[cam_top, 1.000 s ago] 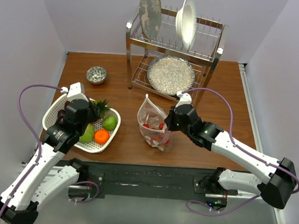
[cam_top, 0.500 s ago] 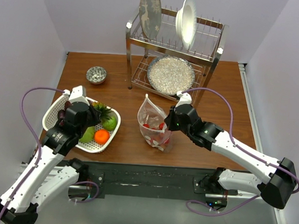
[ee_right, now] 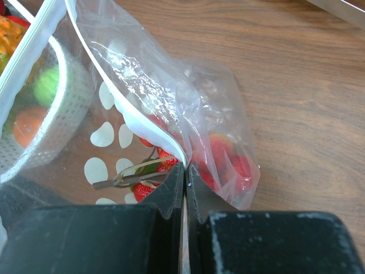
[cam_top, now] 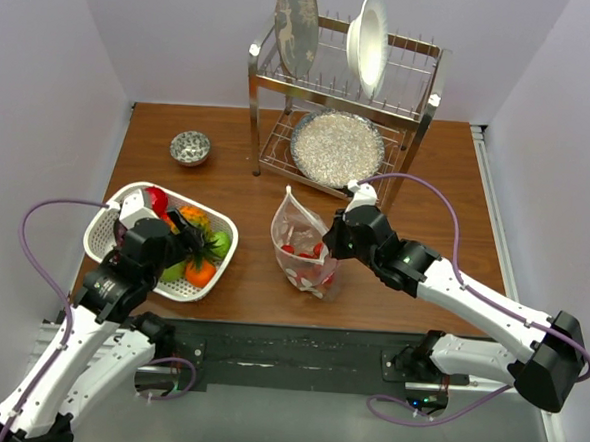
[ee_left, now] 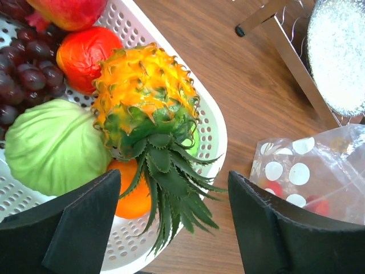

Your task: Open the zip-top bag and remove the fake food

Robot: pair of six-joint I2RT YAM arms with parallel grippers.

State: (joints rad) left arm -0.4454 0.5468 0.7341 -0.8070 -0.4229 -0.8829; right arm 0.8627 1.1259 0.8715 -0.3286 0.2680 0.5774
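One zip-top bag (cam_top: pixel 297 226) w/ several strawberries (ee_right: pixel 225 155) inside.

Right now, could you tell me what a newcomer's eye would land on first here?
The yellow-orange toy pineapple, lying in the white slotted basket on the left, just ahead of the open left gripper. Next, the clear zip-top bag standing in the middle with red strawberries inside, its rim pinched by the shut right gripper.

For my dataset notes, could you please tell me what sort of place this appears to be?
Probably a mock kitchen counter in a lab: a metal dish rack with plates, a white basket of toy fruit, on a wooden table.
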